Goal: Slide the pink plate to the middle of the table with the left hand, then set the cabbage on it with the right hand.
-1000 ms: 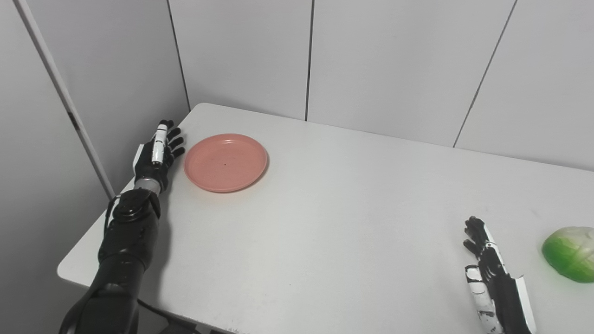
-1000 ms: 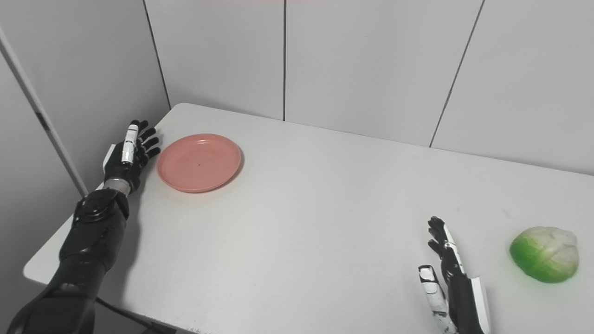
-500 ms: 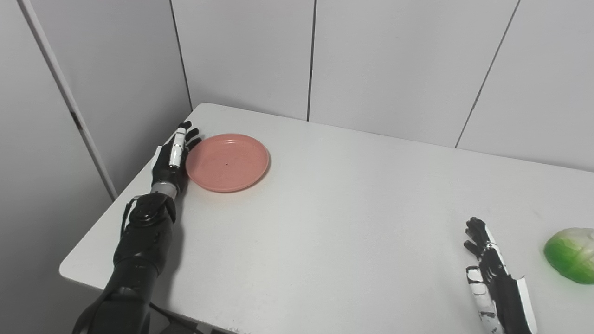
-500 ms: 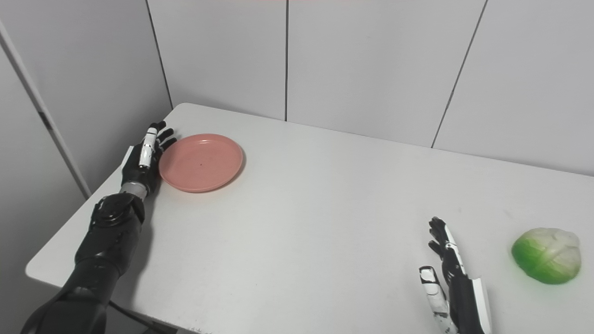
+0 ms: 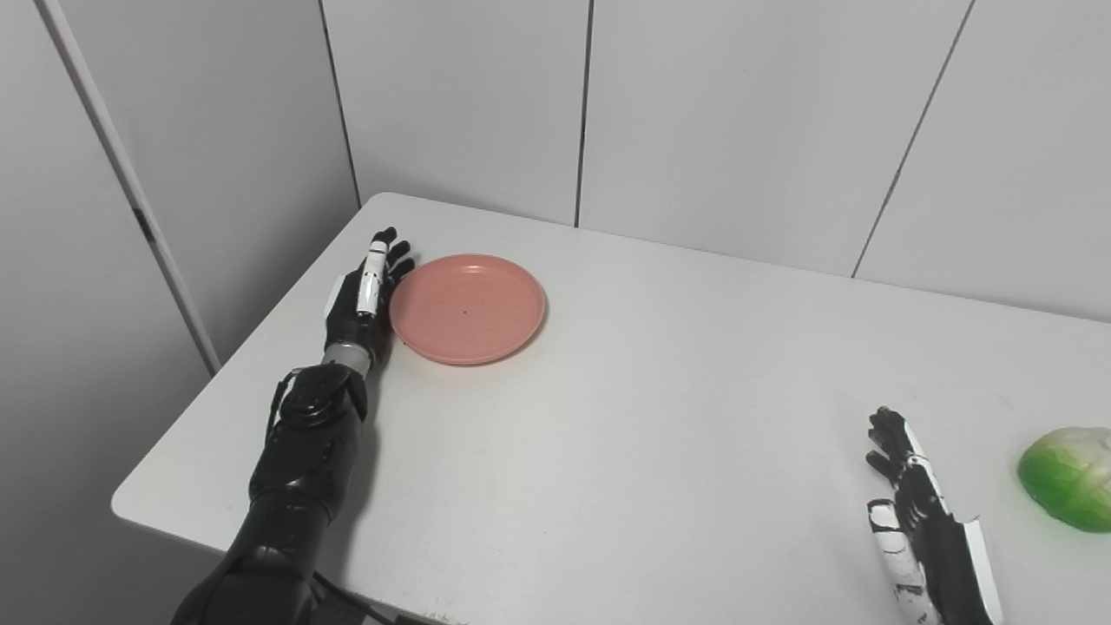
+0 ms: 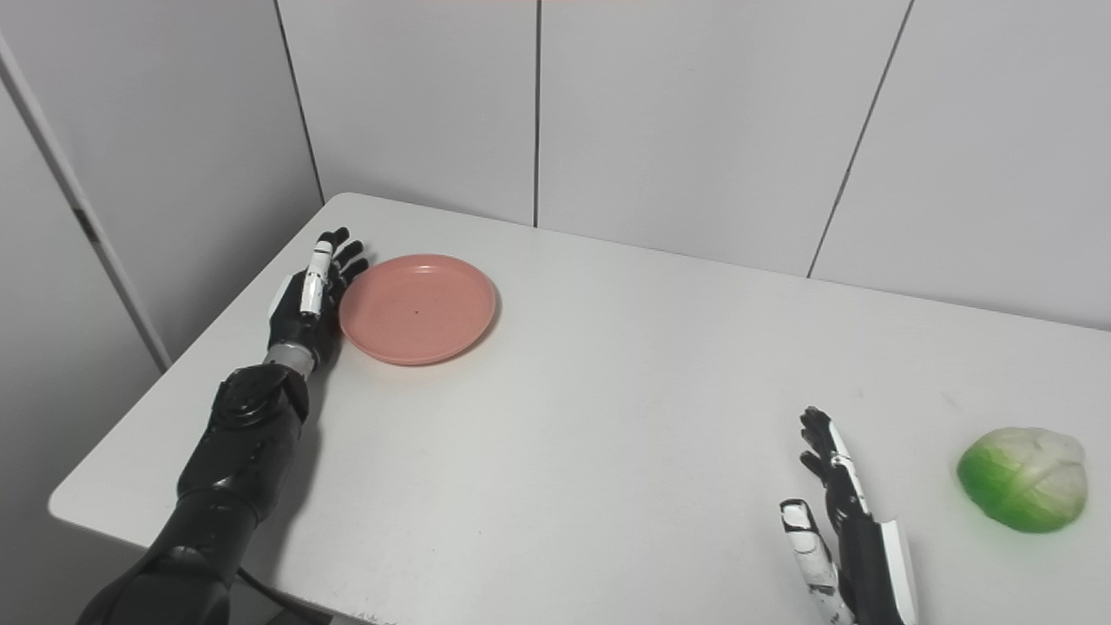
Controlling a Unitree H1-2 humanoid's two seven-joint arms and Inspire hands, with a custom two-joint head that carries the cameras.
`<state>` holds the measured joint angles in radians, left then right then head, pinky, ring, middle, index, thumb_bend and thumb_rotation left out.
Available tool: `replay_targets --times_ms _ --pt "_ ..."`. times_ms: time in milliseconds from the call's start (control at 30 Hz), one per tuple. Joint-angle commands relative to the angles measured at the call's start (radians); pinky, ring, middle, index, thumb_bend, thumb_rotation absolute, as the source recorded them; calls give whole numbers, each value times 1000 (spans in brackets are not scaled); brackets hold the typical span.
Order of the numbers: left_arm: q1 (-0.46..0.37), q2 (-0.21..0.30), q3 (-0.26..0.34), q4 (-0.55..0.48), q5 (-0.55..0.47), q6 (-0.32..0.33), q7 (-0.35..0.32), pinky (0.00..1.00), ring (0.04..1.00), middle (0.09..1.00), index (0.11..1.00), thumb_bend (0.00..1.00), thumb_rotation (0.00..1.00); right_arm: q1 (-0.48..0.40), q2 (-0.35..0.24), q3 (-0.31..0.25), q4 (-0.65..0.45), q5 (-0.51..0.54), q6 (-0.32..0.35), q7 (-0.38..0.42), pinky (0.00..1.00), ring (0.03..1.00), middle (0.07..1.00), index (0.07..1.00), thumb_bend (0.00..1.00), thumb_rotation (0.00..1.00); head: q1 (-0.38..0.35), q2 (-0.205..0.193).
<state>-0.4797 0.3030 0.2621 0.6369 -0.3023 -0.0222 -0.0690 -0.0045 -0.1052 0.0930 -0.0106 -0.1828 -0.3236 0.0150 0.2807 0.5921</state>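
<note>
Your left robot hand point(image 5: 363, 295) is open, fingers straight, its edge against the left rim of the pink plate point(image 5: 468, 308), which sits at the surface's point(image 5: 608, 417) far-left part. Your right robot hand point(image 6: 838, 529) is open too, holding nothing, near the cabbage point(image 6: 1024, 477) at right.

The cabbage point(image 5: 1069, 476) runs off the left eye view's right edge. The right robot hand point(image 6: 838, 534) is cut by the bottom edge.
</note>
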Motion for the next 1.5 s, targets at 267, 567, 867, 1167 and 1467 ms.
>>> replay_targets --times_ms 267,567,867,1167,1467 --pt "13 -54 -47 -76 -26 74 -79 942 935 943 930 413 1000 4 0 -10 24 -28 63 -6 889 924 923 925 360 1000 -32 11" --pt "38 -101 -96 -151 -13 121 -100 915 917 930 920 424 1000 6 5 2 13 -69 83 -8 879 921 923 927 386 1000 -93 14" --pt "70 -141 -177 -243 20 172 -122 918 924 933 932 413 1000 3 24 3 31 -76 79 -18 875 919 924 926 384 1000 -153 14" --pt "104 -184 -244 -332 50 232 -129 899 905 921 913 411 1000 0 39 11 37 -105 71 -32 880 922 925 925 352 1000 -223 24" --pt "136 -201 -295 -375 59 225 -172 899 911 928 922 426 1000 -1 55 20 27 -111 82 -34 881 927 930 928 333 1000 -277 37"
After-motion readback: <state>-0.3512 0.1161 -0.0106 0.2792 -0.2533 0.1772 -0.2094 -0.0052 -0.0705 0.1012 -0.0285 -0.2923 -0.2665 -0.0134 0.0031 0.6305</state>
